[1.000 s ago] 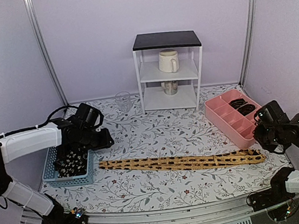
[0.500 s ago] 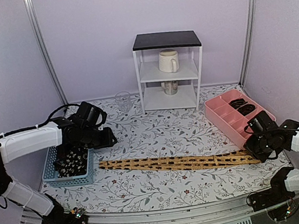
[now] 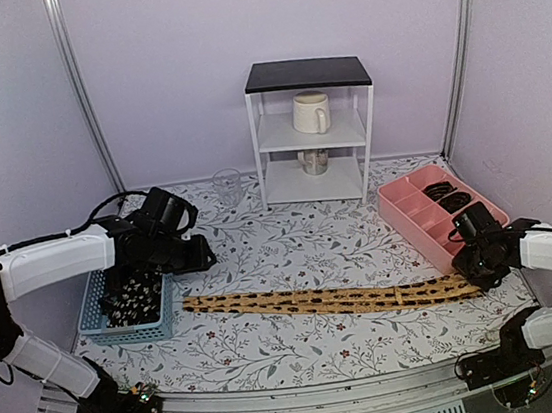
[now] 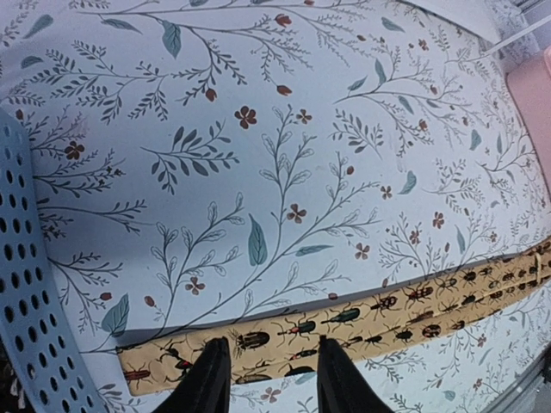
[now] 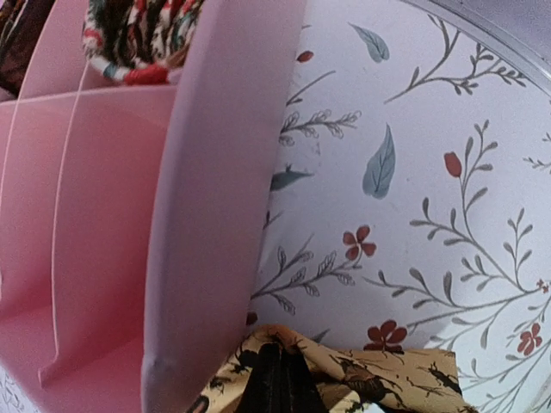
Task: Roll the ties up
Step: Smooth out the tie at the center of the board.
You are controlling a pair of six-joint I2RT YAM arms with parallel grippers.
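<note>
A tan-orange tie [image 3: 333,299] with dark beetle shapes lies flat across the front of the table. Its left end [image 4: 258,340] shows in the left wrist view. My left gripper [image 4: 272,361] hovers well above that end, part open, without touching it. In the top view the left gripper [image 3: 189,256] sits beside the basket. My right gripper [image 3: 478,275] is down at the tie's right end, and its dark fingers [image 5: 274,383] are shut with the tan fabric [image 5: 379,374] bunched around them. Black speckled ties [image 3: 130,293] fill the blue basket [image 3: 95,332].
The pink divided tray [image 3: 410,218] stands right beside the right gripper, its wall [image 5: 215,172] close by, with rolled ties [image 3: 441,190] inside. At the back, a white shelf [image 3: 306,74] holds a mug [image 3: 310,113] and a jar [image 3: 315,161]. A clear glass [image 3: 227,185] stands to its left.
My right gripper came down and leftwards onto the tie's right end and shut on it. The left arm has hardly moved.
</note>
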